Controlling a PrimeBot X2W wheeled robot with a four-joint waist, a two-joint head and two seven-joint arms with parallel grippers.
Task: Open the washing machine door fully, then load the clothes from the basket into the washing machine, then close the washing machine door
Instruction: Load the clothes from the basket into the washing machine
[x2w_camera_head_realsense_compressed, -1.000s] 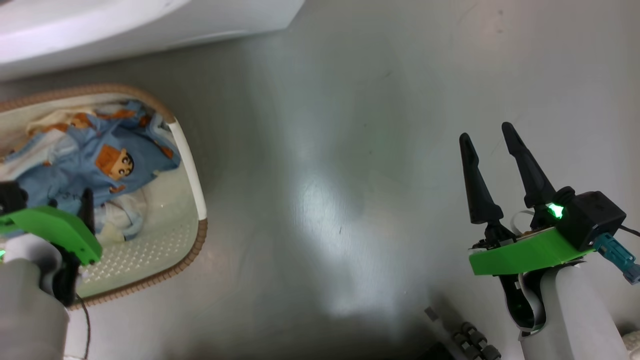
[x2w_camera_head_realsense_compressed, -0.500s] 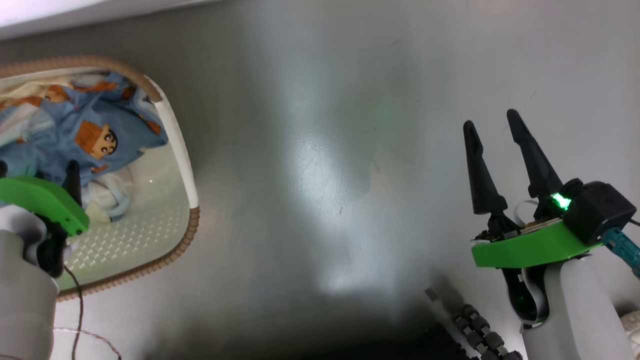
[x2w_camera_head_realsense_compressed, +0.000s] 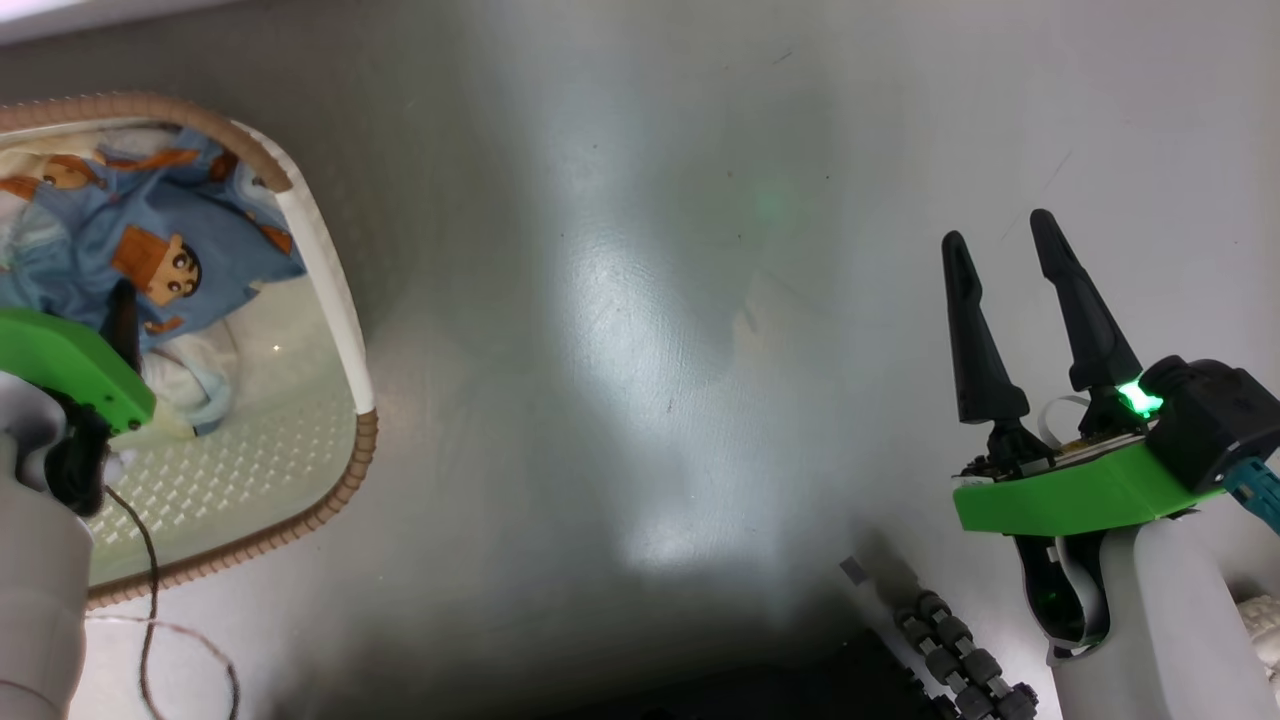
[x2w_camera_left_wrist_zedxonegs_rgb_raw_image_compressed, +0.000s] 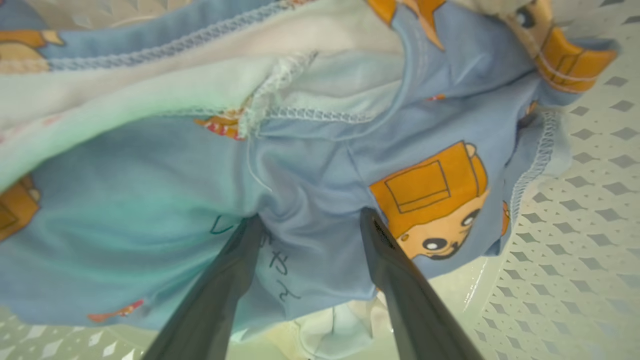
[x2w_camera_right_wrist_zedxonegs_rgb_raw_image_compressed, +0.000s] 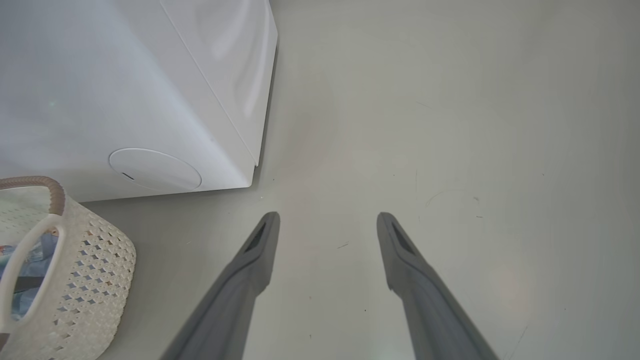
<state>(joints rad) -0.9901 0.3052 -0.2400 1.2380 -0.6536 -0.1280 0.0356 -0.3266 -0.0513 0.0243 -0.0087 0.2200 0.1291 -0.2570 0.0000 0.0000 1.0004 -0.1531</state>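
Left claw (x2w_camera_left_wrist_zedxonegs_rgb_raw_image_compressed: 310, 217) advanced, pointing into clothes (x2w_camera_left_wrist_zedxonegs_rgb_raw_image_compressed: 150, 200) in basket (x2w_camera_head_realsense_compressed: 335, 300).

Smooth grey floor (x2w_camera_head_realsense_compressed: 560, 560) stretched across room, glossy and seamless. Broad white glare (x2w_camera_head_realsense_compressed: 640, 330) lay over its middle in head view, light mirrored in sheen. Faint green tint (x2w_camera_head_realsense_compressed: 768, 208) glowed just above glare. Dark shadow (x2w_camera_head_realsense_compressed: 600, 690) pooled along bottom edge, with small grey scrap (x2w_camera_head_realsense_compressed: 853, 570) at its rim. Thin diagonal scratch (x2w_camera_head_realsense_compressed: 1050, 180) marked surface toward upper right. Tiny dark specks (x2w_camera_head_realsense_compressed: 669, 407) dotted area near glare. Right wrist view showed floor paler, warmer and evenly lit, with hairline scuffs (x2w_camera_right_wrist_zedxonegs_rgb_raw_image_compressed: 435, 196).
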